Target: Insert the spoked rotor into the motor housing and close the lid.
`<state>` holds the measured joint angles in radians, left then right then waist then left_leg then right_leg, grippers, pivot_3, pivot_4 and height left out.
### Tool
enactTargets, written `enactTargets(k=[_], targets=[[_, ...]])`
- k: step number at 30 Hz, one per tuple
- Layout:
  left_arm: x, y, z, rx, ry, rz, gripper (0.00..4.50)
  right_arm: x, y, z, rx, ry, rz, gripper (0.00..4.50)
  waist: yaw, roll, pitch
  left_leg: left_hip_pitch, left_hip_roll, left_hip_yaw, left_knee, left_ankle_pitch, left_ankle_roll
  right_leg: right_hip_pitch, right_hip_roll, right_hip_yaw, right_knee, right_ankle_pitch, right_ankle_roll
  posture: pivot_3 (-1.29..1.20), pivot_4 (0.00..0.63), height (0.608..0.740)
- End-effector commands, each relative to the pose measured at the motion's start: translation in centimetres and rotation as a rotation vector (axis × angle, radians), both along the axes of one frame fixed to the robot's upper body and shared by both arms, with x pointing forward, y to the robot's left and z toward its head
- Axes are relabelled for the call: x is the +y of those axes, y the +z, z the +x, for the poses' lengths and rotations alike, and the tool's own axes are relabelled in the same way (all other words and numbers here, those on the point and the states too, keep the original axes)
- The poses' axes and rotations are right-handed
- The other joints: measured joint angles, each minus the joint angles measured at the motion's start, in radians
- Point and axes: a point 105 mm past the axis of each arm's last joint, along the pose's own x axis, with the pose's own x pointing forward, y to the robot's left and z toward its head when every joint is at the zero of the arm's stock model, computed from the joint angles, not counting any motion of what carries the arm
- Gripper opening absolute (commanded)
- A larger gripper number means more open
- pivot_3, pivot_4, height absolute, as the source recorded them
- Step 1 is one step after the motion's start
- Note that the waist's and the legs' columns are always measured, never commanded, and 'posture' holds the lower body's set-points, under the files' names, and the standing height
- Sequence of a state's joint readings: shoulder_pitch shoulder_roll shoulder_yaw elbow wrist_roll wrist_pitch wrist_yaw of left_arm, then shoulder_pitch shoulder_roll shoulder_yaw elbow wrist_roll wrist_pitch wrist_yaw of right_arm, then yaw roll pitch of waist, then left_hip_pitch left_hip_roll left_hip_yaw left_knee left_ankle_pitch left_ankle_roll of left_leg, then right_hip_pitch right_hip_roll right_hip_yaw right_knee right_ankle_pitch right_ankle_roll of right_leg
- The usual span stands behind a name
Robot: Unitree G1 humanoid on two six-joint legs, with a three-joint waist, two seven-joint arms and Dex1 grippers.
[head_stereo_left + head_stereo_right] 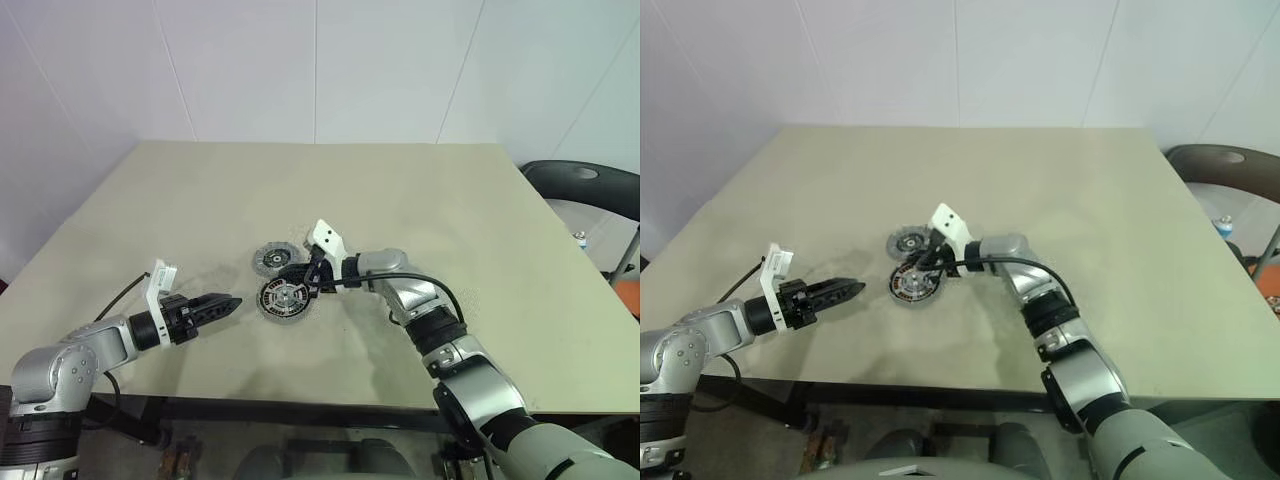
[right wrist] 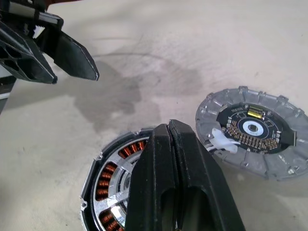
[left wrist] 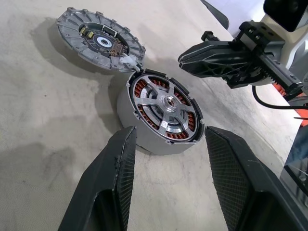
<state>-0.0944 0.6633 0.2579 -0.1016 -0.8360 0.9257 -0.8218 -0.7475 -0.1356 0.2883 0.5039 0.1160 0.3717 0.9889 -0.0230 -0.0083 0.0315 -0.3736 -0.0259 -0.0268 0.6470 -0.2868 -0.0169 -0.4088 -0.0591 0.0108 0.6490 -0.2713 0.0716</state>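
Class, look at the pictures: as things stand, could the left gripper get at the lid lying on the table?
Probably yes, directly. The motor housing stands ahead of the open left gripper but leaves the way to the lid clear, and the shut right gripper hangs over the housing. It would likely not have to go around.

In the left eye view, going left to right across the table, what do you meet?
Left gripper → lid and motor housing, almost level → right gripper over the housing's right edge.
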Motion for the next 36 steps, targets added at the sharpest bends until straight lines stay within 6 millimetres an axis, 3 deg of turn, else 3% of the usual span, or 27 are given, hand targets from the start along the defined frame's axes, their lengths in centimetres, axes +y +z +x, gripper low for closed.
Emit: enactTargets(k=[1,4,9,12,15,18,24,26,29,32,36], targets=[[0.0,1.0,0.4,-0.049,0.004,0.002,2.43,-0.4,-2.4,-0.2,-0.104,0.034,-0.182,0.04,0.0,0.0,0.0,0.0,0.0,0.0,0.0,0.0,0.0,0.0,0.0,0.0,0.0,0.0,0.0,0.0,0.0,0.74],[0.2,1.0,0.4,-0.05,0.01,0.003,2.43,-1.6,-4.9,-0.1,-0.132,0.023,-0.299,0.04,0.0,0.001,0.0,0.001,0.0,0.0,0.0,0.0,0.0,0.001,0.0,0.0,0.0,0.0,0.0,0.0,0.0,0.74],[0.4,1.0,0.4,-0.045,0.017,0.004,2.43,-1.5,-3.8,0.3,-0.12,-0.002,-0.237,0.04,0.003,0.0,-0.001,0.008,0.0,0.0,0.001,0.0,0.0,0.007,0.0,0.0,0.001,0.0,-0.001,0.0,0.0,0.74],[0.4,0.9,0.4,-0.04,0.017,0.004,2.43,-0.8,-0.7,0.7,-0.172,0.009,-0.144,0.04,0.004,0.0,-0.001,0.013,0.0,0.0,0.001,0.0,0.0,0.013,0.0,0.0,0.0,-0.002,-0.003,0.0,0.0,0.74],[0.2,1.0,0.4,-0.04,0.008,0.001,2.43,0.1,4.6,0.4,-0.287,0.076,-0.033,0.04,0.003,0.001,0.001,0.013,0.0,0.0,0.001,0.0,0.0,0.013,0.0,0.0,0.0,-0.002,-0.003,0.0,0.0,0.74],[-0.3,1.2,0.3,-0.05,-0.028,0.013,2.43,-0.9,7.3,0.1,-0.581,0.225,-0.169,0.04,0.002,0.002,0.001,0.004,0.0,0.0,0.001,0.0,0.0,0.004,0.0,0.0,0.001,0.0,0.0,0.0,0.0,0.74],[-0.5,1.3,0.5,-0.056,-0.046,0.025,2.43,-4.7,6.4,-1.9,-1.003,0.811,-0.642,0.04,0.003,0.002,0.001,0.0,0.0,0.0,0.0,-0.001,0.001,0.001,0.001,0.0,-0.003,0.0,0.0,0.0,0.0,0.74],[-0.6,1.2,0.4,-0.057,-0.05,0.027,2.43,-5.4,5.7,-2.3,-1.074,0.952,-0.718,0.04,-0.002,0.001,0.002,0.0,0.0,0.001,0.0,-0.001,0.001,0.001,0.001,0.0,-0.002,0.0,0.001,0.0,0.0,0.74],[-0.7,1.2,0.5,-0.062,-0.049,0.022,2.43,-5.2,5.1,-3.0,-1.118,1.086,-0.725,0.04,-0.011,0.001,0.002,0.001,0.0,0.001,0.0,0.0,0.001,0.001,0.002,0.0,-0.001,0.0,0.0,0.0,0.0,0.74],[-0.8,1.2,0.4,-0.065,-0.043,0.017,2.43,-3.7,5.5,-3.8,-1.167,1.125,-0.649,0.04,-0.021,0.001,0.002,0.001,0.001,0.0,0.001,0.0,0.0,0.002,0.002,0.0,0.0,0.0,0.0,0.0,0.0,0.74],[-0.8,0.9,0.2,-0.063,-0.021,0.005,2.43,-2.4,5.1,-3.9,-1.197,1.158,-0.621,0.99,-0.021,0.001,0.002,0.002,0.001,0.0,0.001,0.0,0.0,0.002,0.002,0.001,0.001,0.0,0.0,0.0,0.0,0.74]])
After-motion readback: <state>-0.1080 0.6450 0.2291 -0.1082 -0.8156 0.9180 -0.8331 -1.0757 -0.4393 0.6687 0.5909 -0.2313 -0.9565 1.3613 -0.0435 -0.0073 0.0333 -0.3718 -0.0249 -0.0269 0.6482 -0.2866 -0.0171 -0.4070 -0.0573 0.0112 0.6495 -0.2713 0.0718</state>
